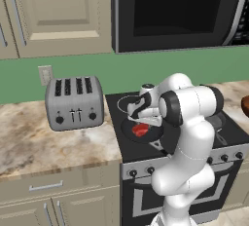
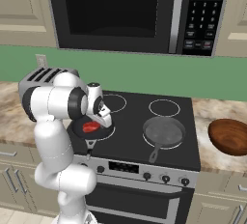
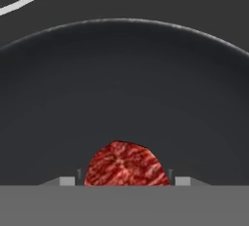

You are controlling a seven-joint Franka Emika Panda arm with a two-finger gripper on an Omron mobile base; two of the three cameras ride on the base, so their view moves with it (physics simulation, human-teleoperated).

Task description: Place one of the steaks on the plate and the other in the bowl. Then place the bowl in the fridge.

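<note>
A bright red steak [image 1: 140, 130] [image 2: 89, 127] [image 3: 126, 164] lies in a black frying pan [image 1: 127, 131] [image 2: 107, 132] [image 3: 124, 84] on the stove's front left burner. My gripper [image 1: 141, 123] [image 2: 94, 121] [image 3: 124, 176] reaches down into that pan. Its two fingertips stand against the steak's opposite sides, closed on it. The steak still rests on the pan floor. The dark brown bowl [image 2: 228, 136] [image 1: 246, 104] sits empty on the counter right of the stove. The plate and the fridge are out of view.
A grey frying pan [image 2: 164, 132] sits on the front right burner, its handle pointing toward me. A silver toaster [image 1: 74, 102] stands on the counter left of the stove. The black microwave [image 2: 130, 10] hangs above the stove.
</note>
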